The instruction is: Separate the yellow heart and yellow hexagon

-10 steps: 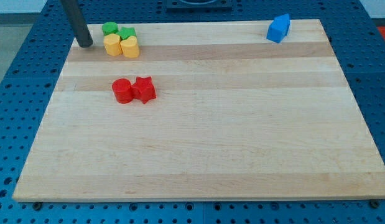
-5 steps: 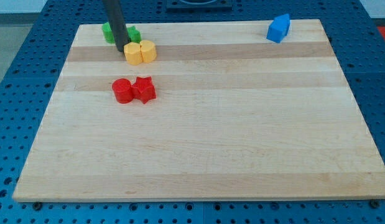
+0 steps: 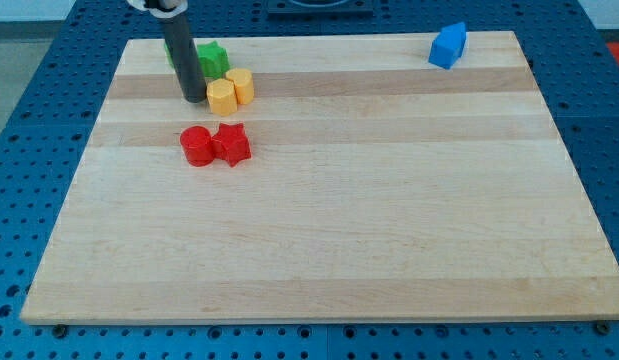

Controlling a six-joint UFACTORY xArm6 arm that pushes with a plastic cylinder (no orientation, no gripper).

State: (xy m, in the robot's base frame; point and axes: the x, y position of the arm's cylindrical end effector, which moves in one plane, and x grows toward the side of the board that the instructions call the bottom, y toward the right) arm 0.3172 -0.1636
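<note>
Camera view, the only one on record. I see my straight dark rod (image 3: 184, 60) entering from the view's top left, nearly upright with a slight lean, its upper end cut off by the frame under a pale collar. My tip (image 3: 193, 98) rests on the light wooden board (image 3: 329, 230) in the upper left region. There is no hand or jaw on this arm, so nothing is clasped or let go; the rod only bears sideways against blocks.

The two yellow blocks stand just to the view's right of my tip. The nearer one, the yellow hexagon block (image 3: 221, 97), sits just beside the tip; I cannot tell whether they touch. The yellow heart block (image 3: 240, 86) lies up and to the right of it, and the two yellow pieces touch each other. Which is heart and which is hexagon is hard to confirm at this size; I name them by best outline.

Behind the rod, near the board's top edge, a green block (image 3: 212, 60) shows, partly hidden by the rod, shape unclear.

Below the tip, a red cylinder block (image 3: 197, 146) and a red star-like block (image 3: 232, 144) touch side by side.

A blue block (image 3: 448, 45) stands at the top right corner, well apart from the rest.
</note>
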